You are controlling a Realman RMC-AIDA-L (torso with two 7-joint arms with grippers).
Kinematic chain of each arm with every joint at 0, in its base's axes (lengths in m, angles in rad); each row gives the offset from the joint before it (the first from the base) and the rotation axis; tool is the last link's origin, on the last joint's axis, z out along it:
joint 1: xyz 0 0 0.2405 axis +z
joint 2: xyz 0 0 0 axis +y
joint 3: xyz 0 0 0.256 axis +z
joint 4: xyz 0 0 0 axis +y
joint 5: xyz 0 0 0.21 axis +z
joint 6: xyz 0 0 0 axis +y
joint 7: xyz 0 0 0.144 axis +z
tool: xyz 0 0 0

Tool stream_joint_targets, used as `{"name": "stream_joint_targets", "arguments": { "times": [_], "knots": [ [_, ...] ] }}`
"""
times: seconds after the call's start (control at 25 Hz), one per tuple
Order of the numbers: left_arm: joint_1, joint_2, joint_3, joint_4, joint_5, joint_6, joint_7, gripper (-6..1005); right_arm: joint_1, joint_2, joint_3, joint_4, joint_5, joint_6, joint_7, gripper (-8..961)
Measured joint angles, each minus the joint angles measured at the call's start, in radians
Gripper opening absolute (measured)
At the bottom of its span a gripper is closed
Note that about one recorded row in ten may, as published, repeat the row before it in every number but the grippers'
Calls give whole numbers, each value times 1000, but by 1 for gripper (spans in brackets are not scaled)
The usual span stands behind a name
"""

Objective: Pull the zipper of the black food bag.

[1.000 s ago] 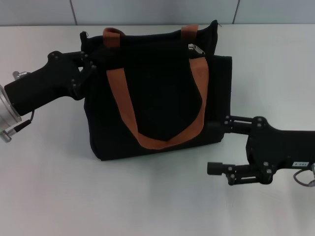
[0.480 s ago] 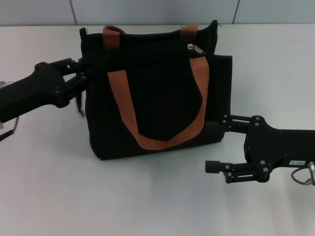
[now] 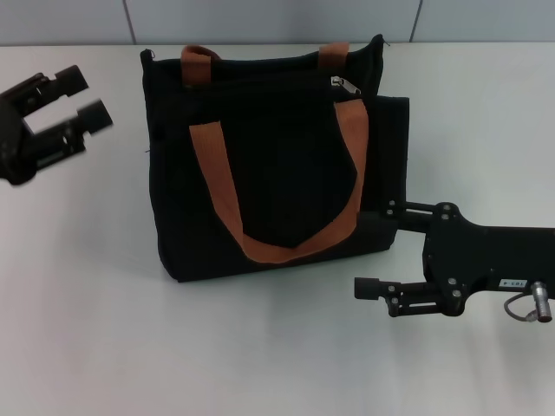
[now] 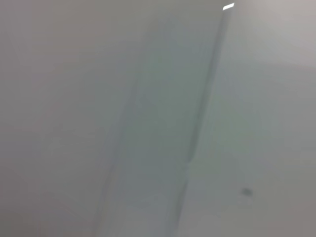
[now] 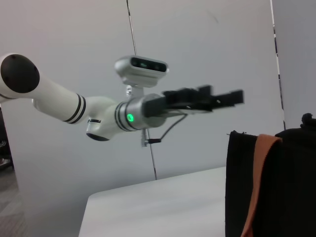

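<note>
Surface: pale table (image 3: 173, 347), grey wall behind.
Bag: black food bag (image 3: 277, 173) stands mid-table.
Zipper: zipper (image 3: 345, 86) on bag's top edge, toward its right end.
Left gripper (image 3: 74, 100): raised, left of bag, apart from it, fingers spread.
Right gripper (image 3: 373, 251): at bag's lower right corner, fingers apart, upper finger against the fabric.
Room: bare table left of and in front of bag.

The black food bag (image 3: 277, 165) stands upright on the table, squarish, front panel facing us, one orange-brown handle drooping in a long loop down its face, the other's ends poking up along the top edge. The zipper (image 3: 345, 85), a small silver tab, sits near the right end of the top edge, tilted.
</note>
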Motion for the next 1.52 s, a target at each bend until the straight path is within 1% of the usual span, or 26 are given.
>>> {"name": "stream_joint_targets", "arguments": {
  "times": [0.08, 0.12, 0.16, 0.28, 0.36, 0.4, 0.48, 0.6, 0.76, 1.52],
  "knots": [
    [1, -11, 11, -2, 10, 52, 50, 623, 0, 1, 0, 5, 2, 3, -5, 804],
    [2, -19, 32, -2, 25, 78, 84, 655, 1, 1, 0, 11, 2, 5, -13, 804],
    [2, -23, 58, -2, 38, 92, 109, 688, 1, 1, 0, 18, 2, 8, -25, 804],
    [6, -38, 178, -3, 75, 104, 175, 786, 1, 2, 0, 38, 1, 10, -59, 804],
    [9, -52, 246, -13, 104, 88, 224, 798, 2, 2, 0, 53, -5, 11, -80, 804],
    [10, -58, 266, -18, 120, 77, 246, 804, 3, 2, -1, 62, -9, 12, -87, 804],
    [10, -74, 279, -31, 167, 39, 287, 816, 6, 1, -13, 81, -16, 20, -107, 804],
    [11, -87, 280, -40, 207, -21, 301, 816, 8, 1, -42, 97, -18, 47, -118, 804],
    [9, -89, 283, -53, 218, -44, 302, 816, 13, 2, -67, 109, -17, 74, -119, 804],
    [2, -90, 285, -55, 222, -44, 301, 816, 15, 2, -68, 115, -11, 76, -119, 804]
  ]
}}
